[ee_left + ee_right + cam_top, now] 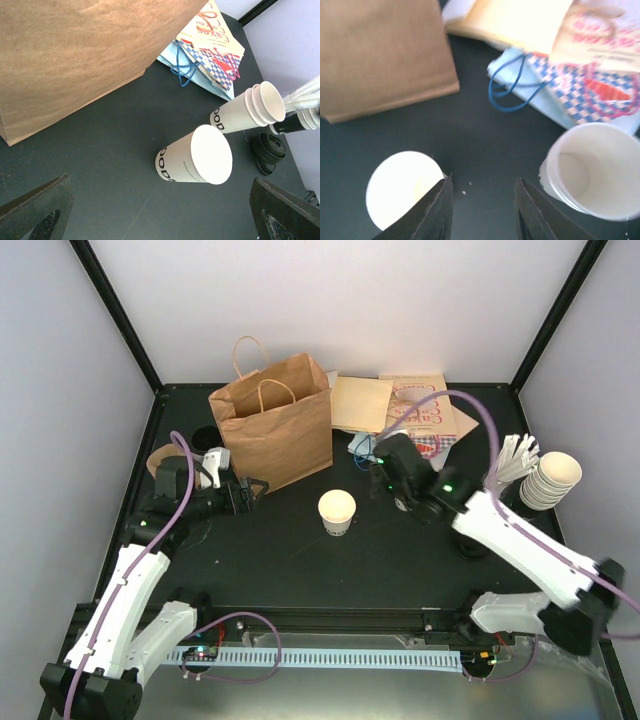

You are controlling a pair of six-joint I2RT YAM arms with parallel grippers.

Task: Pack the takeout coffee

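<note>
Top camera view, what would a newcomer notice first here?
The tall brown paper bag standing upright at the back left of the black table draws the eye first. Next is the lone lidless cup, upright mid-table just in front of the bag. A stack of cups sits at the right edge.

right wrist view: blurred throughout | takeout coffee [395, 192] part-hidden behind a finger [435, 220] of right gripper [484, 185], base unseen | cup stack [592, 172] cut by right edge | left wrist view: paper bag [75, 60] cropped at top and left | straws [305, 97] cut by right edge | print on flat bags [420, 415] too small to read in top external view
</note>
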